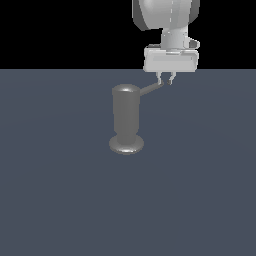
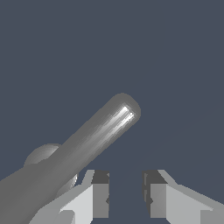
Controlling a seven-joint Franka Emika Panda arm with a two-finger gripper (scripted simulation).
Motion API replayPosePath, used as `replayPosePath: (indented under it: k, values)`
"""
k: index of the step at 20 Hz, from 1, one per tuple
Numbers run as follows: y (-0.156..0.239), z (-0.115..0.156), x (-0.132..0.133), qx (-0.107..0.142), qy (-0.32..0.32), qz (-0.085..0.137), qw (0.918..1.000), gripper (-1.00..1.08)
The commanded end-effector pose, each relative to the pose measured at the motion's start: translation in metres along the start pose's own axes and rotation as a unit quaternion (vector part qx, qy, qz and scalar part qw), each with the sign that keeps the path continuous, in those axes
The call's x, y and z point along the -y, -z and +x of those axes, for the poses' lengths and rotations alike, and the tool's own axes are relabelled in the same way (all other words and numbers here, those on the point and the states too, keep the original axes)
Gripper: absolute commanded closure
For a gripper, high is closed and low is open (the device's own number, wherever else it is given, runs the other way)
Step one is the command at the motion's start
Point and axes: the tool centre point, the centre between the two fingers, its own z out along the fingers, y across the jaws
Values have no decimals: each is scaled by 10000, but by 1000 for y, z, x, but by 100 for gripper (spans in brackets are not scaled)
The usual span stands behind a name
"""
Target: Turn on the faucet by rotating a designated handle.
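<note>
We are looking at the faucet (image 1: 126, 120) standing upright just above the middle of the exterior frame, its flared foot planted on the floor (image 1: 60, 200), a flat grey-blue expanse filling the lower two thirds of that frame. The handle (image 1: 151, 88) is jutting from the cylinder's rounded top toward the exterior view's right, rising slightly as it goes.

The gripper (image 1: 165, 80) is hanging from the upper right of the frame, fingertips pointing down at the handle's far end. In the exterior view the tips appear to be at or touching the rod's tip; we cannot tell whether they straddle it. In the wrist view the fingers (image 2: 99, 192) are standing apart with bare floor showing through the gap, and the handle (image 2: 100, 131) is lying off to one side of them, not between. So we are reading the gripper as narrowly parted and holding nothing.

Handling, as we judge it: the rod looks stiff, smooth metal, likely slippery, so a pinch could slide. The body seems heavy and fixed. We are favouring contact near the rod's free end, where leverage is greatest, pushing sideways around the cylinder's axis.

Containers: we are seeing none in either view.
</note>
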Motion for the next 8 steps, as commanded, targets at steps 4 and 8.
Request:
replayPosePath:
  k: [4,8]
  values:
    - [-14,9,-7,50,-65,-19,10000,108]
    - [-14,15,-7,54,-72,-20,10000,108]
